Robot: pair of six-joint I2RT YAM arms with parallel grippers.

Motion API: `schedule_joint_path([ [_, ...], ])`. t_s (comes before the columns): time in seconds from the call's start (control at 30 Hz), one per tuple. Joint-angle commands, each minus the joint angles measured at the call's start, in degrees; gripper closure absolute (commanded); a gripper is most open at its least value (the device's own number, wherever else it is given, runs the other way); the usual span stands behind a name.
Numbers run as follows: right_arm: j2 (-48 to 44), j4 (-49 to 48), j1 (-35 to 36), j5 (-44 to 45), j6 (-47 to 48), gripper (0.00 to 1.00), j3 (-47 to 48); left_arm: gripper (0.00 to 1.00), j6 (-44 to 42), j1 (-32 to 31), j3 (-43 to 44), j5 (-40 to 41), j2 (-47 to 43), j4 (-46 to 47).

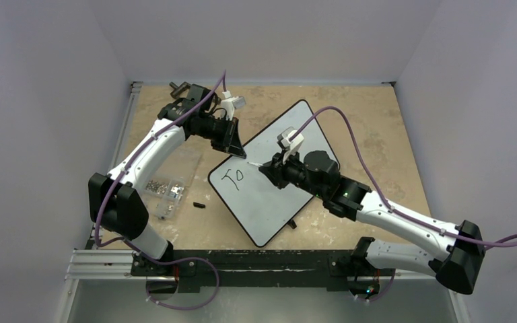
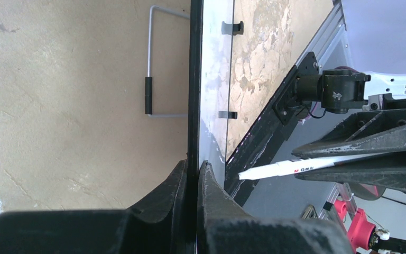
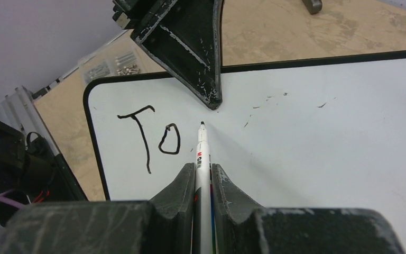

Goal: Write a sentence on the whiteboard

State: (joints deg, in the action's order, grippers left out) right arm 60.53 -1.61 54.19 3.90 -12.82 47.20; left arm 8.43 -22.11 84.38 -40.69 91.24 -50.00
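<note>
The whiteboard [image 1: 264, 210] lies tilted on the table with its black rim [image 2: 194, 79] gripped near one corner by my left gripper [image 1: 240, 152] [image 2: 196, 165], which is shut on that edge. On its surface [image 3: 322, 137] the sentence [image 3: 158, 138] [image 1: 233, 177] reads "To" in black strokes. My right gripper [image 1: 270, 168] [image 3: 203, 168] is shut on a white marker [image 3: 201, 153] [image 2: 296, 168]. The marker's black tip sits just right of the "o", close to the board; contact is unclear.
A clear plastic box of screws [image 1: 165, 188] [image 3: 111, 66] sits left of the board, with a small black cap [image 1: 198, 204] beside it. A wire stand with a black grip [image 2: 148, 95] lies beyond the board's edge. The arms' rail [image 1: 108, 259] runs along the near edge.
</note>
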Motion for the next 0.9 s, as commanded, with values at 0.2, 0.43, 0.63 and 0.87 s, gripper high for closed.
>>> schedule_joint_path([
  [0.2, 2.2, -1.9, -0.5, 1.0, -0.5, 1.0, 0.6, 1.0, -1.5, 0.4, 0.7, 7.1, -2.6, 1.0],
  [0.43, 4.4, -2.8, -0.5, -0.5, -0.3, 1.0, 1.5, 1.0, -1.5, 0.3, 0.7, 7.1, -2.6, 1.1],
  [0.63, 4.8, -3.1, -0.5, -2.7, -0.2, 1.0, 1.4, 1.0, -1.5, 0.2, 0.7, 7.1, -2.4, 1.0],
  [0.87, 4.4, -2.7, -0.5, -5.0, -0.2, 1.0, 0.2, 1.0, -1.5, 0.2, 0.7, 7.1, -2.6, 1.1],
])
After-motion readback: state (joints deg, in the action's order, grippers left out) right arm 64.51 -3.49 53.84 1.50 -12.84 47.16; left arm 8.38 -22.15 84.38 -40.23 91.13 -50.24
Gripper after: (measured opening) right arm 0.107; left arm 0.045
